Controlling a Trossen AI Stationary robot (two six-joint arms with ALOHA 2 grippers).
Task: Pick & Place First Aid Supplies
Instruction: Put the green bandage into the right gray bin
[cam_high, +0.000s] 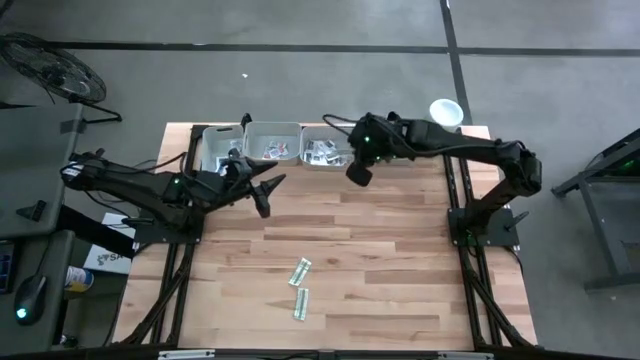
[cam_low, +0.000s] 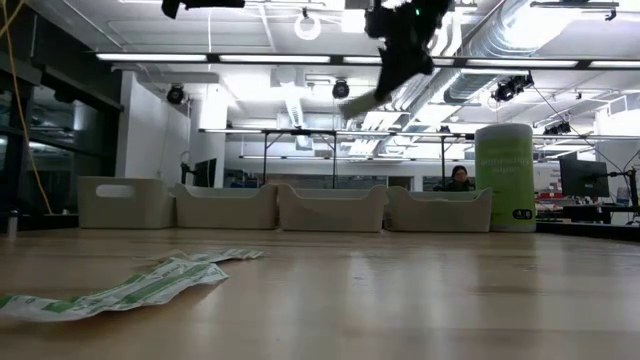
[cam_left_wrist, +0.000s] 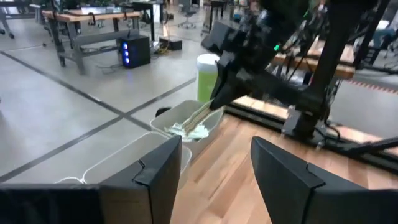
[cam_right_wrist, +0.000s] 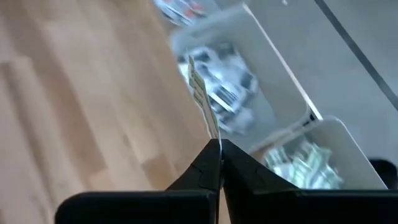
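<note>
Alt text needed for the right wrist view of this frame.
The right gripper, shut, pinches a narrow pale green-white strip above a grey tray of squarish white sachets. A neighbouring tray holds more strips, beside the wooden table.

Open-plan lab: exposed ceiling ducts (cam_low: 520, 40), workbenches (cam_left_wrist: 87, 18), concrete floor (cam_high: 320, 90).

On your counter (cam_high: 400, 260): three grey trays (cam_high: 272, 143) at the far edge holding sachets (cam_high: 322, 152); two green-white strips (cam_high: 300, 287) near the front; left hand (cam_high: 264, 197) and right hand (cam_high: 357, 172) near the trays.
</note>
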